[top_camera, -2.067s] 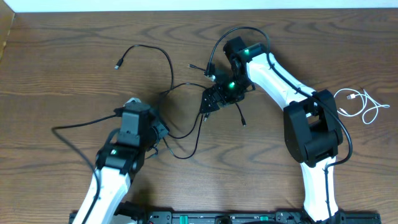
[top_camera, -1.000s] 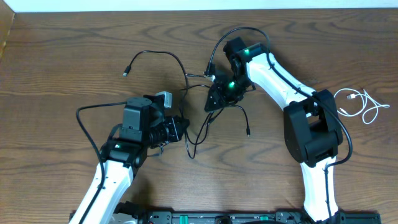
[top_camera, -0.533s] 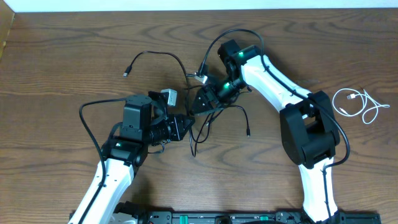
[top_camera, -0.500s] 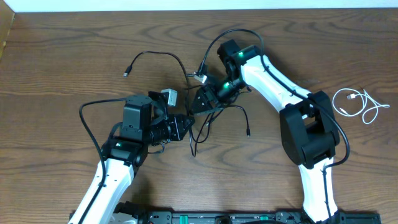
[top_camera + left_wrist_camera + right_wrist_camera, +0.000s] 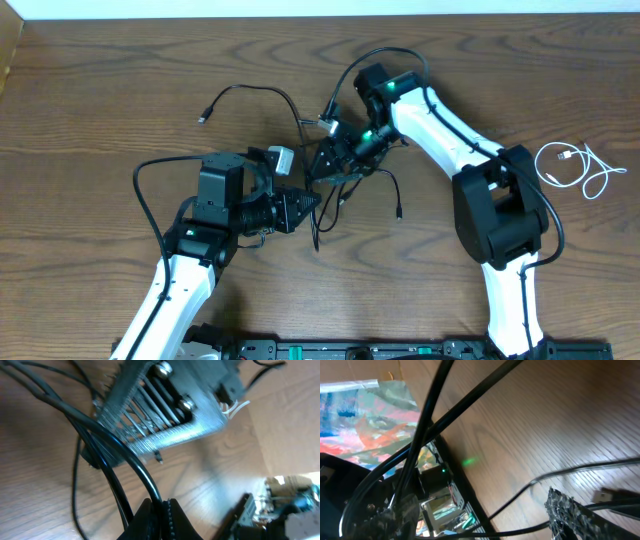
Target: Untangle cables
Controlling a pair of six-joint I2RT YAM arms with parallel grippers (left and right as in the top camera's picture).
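Presently, my left gripper (image 5: 310, 203) is closed on the black cords (image 5: 255, 86). Its wrist view shows the fingertips (image 5: 145, 522) pinching one strand. I cannot tell whether a second strand sits in the same pinch.

My right gripper (image 5: 322, 160) stands just beside the left one, jaws apart. In the right wrist view only one pad (image 5: 570, 510) is sharp, and the other side is a dark blur at the lower left. Cords cross the gap between the fingers, but I cannot make out contact with either finger.

The tangle lies mid-table (image 5: 100, 80), partly hidden beneath both grippers, so its crossings cannot be traced. One plug end (image 5: 201, 117) lies free at upper left. The white cord (image 5: 568, 156) lies well apart near the right edge, coiled alone.
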